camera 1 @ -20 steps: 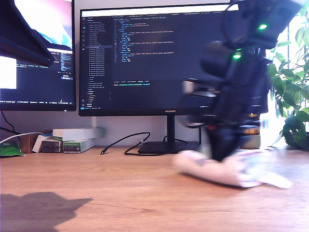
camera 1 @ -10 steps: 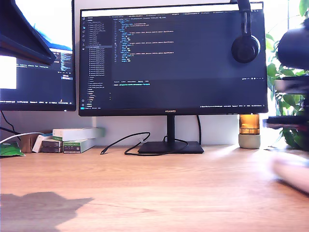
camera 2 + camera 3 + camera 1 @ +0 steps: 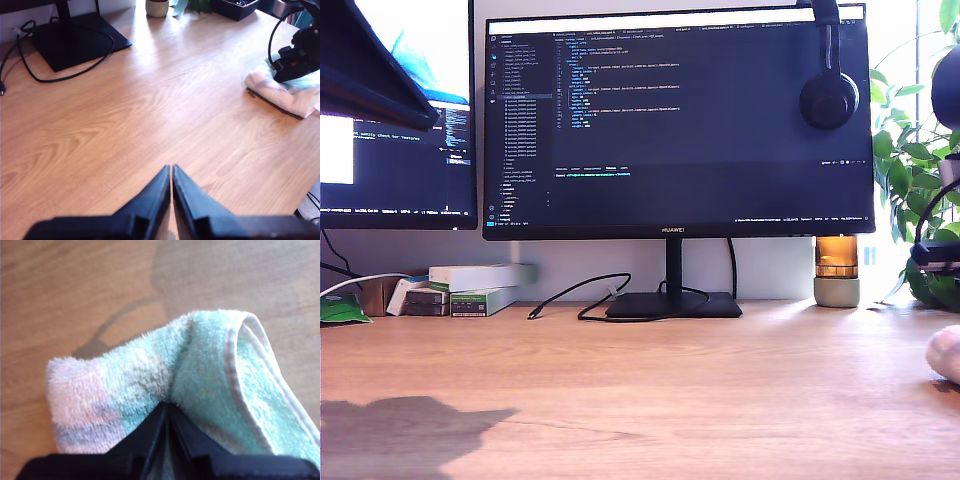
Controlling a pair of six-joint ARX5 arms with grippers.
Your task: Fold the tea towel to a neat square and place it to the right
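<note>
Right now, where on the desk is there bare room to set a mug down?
The wide wood stretch of the desk in front of the monitor stand base is bare. It is crowded along the back: boxes, a looped cable and a small jar. At the exterior view's right edge my second gripper holds the tea towel.

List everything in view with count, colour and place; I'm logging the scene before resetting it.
tea towel: one, white with pink and mint patches, folded on the desk at the exterior view's right edge
desk: one, light wood
monitors: two, black, behind the desk
headphones: one, black, hung on the larger monitor
cable: one, black, by the monitor stand
boxes: a small stack, white and green, exterior view's left
plant: one, green, exterior view's right
first end effector: black, shut, empty, above bare desk
second end effector: black, shut on the towel
</note>
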